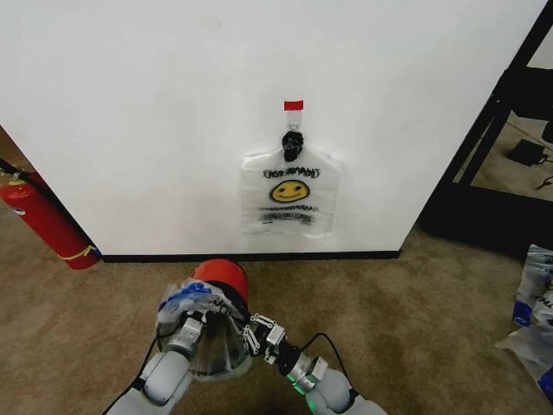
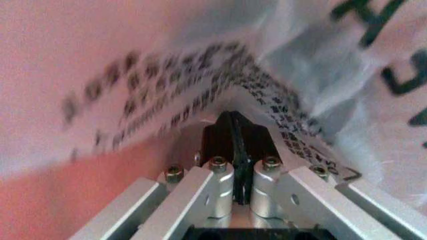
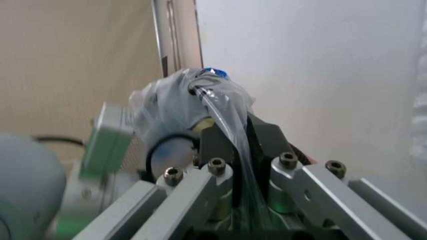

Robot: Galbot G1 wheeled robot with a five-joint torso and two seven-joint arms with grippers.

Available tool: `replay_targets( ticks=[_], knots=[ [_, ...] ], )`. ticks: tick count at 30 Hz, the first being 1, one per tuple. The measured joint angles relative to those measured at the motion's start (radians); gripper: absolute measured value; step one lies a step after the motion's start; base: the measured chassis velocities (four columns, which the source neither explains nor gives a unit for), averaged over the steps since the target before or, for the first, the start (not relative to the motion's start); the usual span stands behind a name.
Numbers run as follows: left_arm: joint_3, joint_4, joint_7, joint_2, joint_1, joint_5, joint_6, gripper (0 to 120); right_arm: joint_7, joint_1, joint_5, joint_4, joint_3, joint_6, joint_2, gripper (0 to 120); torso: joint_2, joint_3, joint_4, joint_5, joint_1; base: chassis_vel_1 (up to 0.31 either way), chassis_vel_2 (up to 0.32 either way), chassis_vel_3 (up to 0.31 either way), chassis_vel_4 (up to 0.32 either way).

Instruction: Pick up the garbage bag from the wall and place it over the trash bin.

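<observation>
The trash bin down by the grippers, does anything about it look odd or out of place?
Yes. The trash bin is tipped toward the wall, red base showing, not upright. A garbage bag is bunched over its mouth, pinched by the left gripper and the right gripper. Another smiley bag hangs on the hook.

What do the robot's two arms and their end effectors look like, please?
Both arms have smooth silver-grey links. The right arm carries a glowing green ring and a looping black cable. The left end effector and right end effector each have flat black pads on angular brushed-aluminium linkages held by hex-socket bolts.
</observation>
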Motion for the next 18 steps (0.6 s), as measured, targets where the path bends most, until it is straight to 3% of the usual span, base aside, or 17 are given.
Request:
replay_targets(
  ticks=[6,11,18],
  knots=[
    [0.112,-0.009,0.002,0.058,-0.016,-0.094,0.014,0,-0.014,-0.010,0.178,0.079,-0.034,-0.068,-0.037,1,0.000,0.000,-0.0001,-0.0003,0.000,0.000,0.000,0.000,0.000],
    [0.182,-0.060,-0.010,0.101,-0.039,-0.158,0.050,0,-0.028,-0.002,0.161,0.092,-0.021,-0.062,-0.053,1,0.000,0.000,0.0001,0.0000,0.000,0.000,0.000,0.000,0.000],
    [0.257,-0.138,-0.126,0.139,-0.172,-0.390,0.138,0,-0.057,0.007,0.064,0.132,0.010,-0.025,-0.107,1,0.000,0.000,-0.0003,0.0004,0.000,0.000,0.000,0.000,0.000]
  ],
)
